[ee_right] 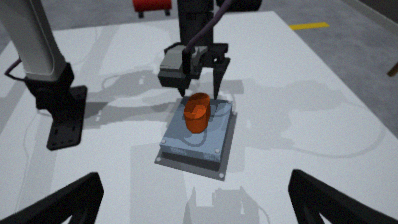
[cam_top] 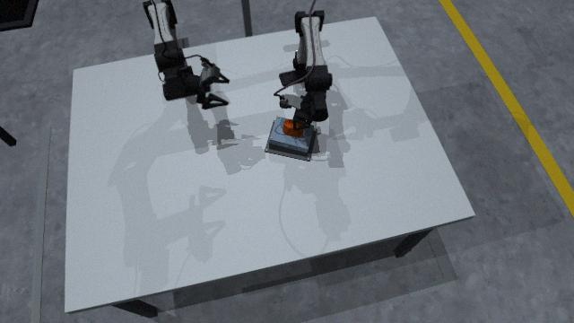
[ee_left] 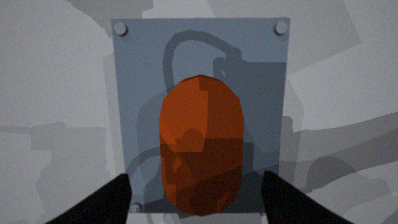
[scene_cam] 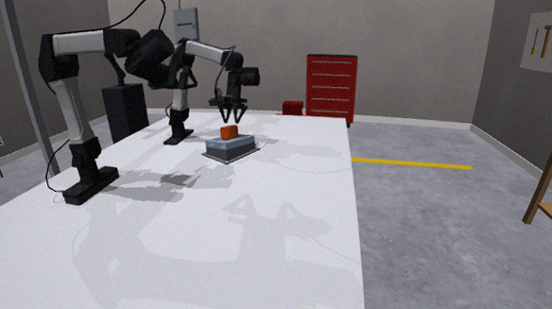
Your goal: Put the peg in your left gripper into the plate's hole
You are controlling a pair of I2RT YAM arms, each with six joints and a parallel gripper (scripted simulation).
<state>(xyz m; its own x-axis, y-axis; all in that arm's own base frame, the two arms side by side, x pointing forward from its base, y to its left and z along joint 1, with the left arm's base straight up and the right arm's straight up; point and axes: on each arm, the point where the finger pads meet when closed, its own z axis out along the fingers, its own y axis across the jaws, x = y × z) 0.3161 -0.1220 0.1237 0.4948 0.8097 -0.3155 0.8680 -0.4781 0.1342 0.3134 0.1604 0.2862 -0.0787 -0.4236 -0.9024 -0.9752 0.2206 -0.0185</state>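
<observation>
The orange rounded peg (cam_top: 292, 130) (scene_cam: 228, 132) (ee_left: 185, 110) (ee_right: 197, 121) stands about upright on the blue-grey plate (cam_top: 276, 135) (scene_cam: 245, 139) (ee_left: 140, 60) (ee_right: 175, 138), its upper part sticking up well above the surface. The hole's rim is hidden beneath it, so its depth in the hole cannot be told. My left gripper (scene_cam: 232, 122) (ee_left: 196, 181) (ee_right: 199, 97) is open and empty, pointing down just above the peg, with space between peg and fingertips. My right gripper (cam_top: 228, 92) (ee_right: 195, 180) is open and empty, high above the table away from the plate.
The plate tops a dark block on a thin grey base (ee_right: 187, 169) with corner screws, resting on the white table (cam_top: 381, 193) (scene_cam: 279, 221). The right arm (cam_top: 177, 82) (scene_cam: 150, 57) stands beside the left arm, its gripper held off to one side.
</observation>
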